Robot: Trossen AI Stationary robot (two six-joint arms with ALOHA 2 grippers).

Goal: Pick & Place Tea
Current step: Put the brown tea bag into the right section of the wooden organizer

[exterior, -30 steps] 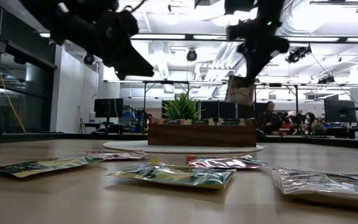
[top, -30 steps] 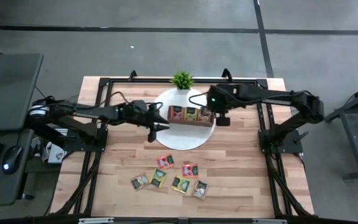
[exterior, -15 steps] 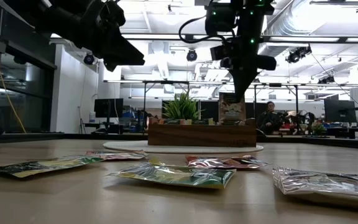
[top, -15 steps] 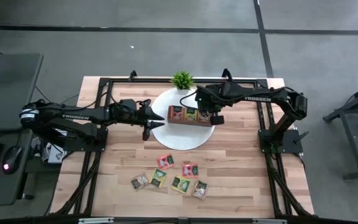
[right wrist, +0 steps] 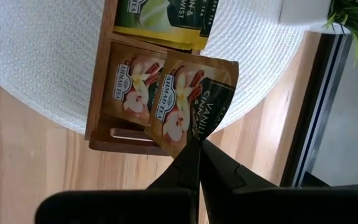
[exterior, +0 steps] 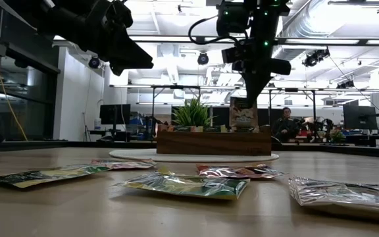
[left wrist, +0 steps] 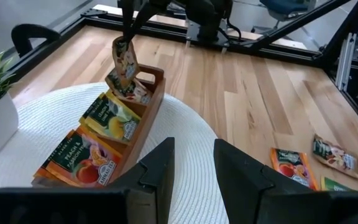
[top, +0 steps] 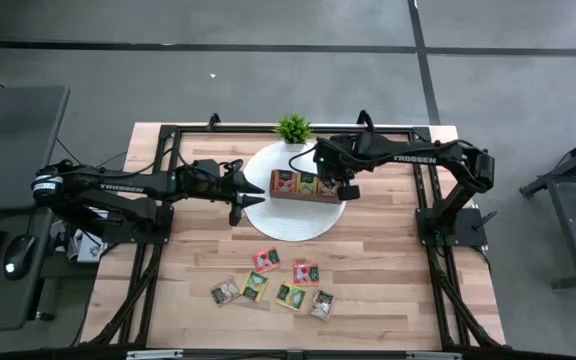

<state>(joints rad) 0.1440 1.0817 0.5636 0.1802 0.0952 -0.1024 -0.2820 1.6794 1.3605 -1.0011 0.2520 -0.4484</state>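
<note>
My right gripper (right wrist: pixel 196 146) is shut on a brown tea sachet (right wrist: pixel 191 99) above the right end compartment of the wooden tray (top: pixel 306 186). The tray stands on a round white mat (top: pixel 293 218). Its compartments hold other tea sachets: a peach one (left wrist: pixel 82 163), a yellow-green one (left wrist: pixel 110 118) and a brown one (right wrist: pixel 128 84). My left gripper (left wrist: pixel 191 155) hovers open over the mat's left part, nothing between its fingers. Several loose sachets (top: pixel 268 285) lie flat on the table's near part. My right gripper pinches the brown sachet by its upper edge (right wrist: pixel 188 134) between the two fingers, which point steeply down from above. The sachet hangs upright below them (exterior: pixel 243 115). Its lower end (left wrist: pixel 120 86) dips into the tray's right end compartment, by the sachet lying there.
A small green plant in a white pot (top: pixel 293 128) stands at the mat's far edge, just behind the tray. Black frame rails (top: pixel 173 150) run along the table's left, right and far sides. Bare wood (top: pixel 388 260) lies between the mat and the loose sachets.
My right gripper has come down and a little toward the table's left with the brown sachet, bringing its lower end from above the tray down into the end compartment. My left gripper has barely moved, staying open. Both have held still for the last half second.
</note>
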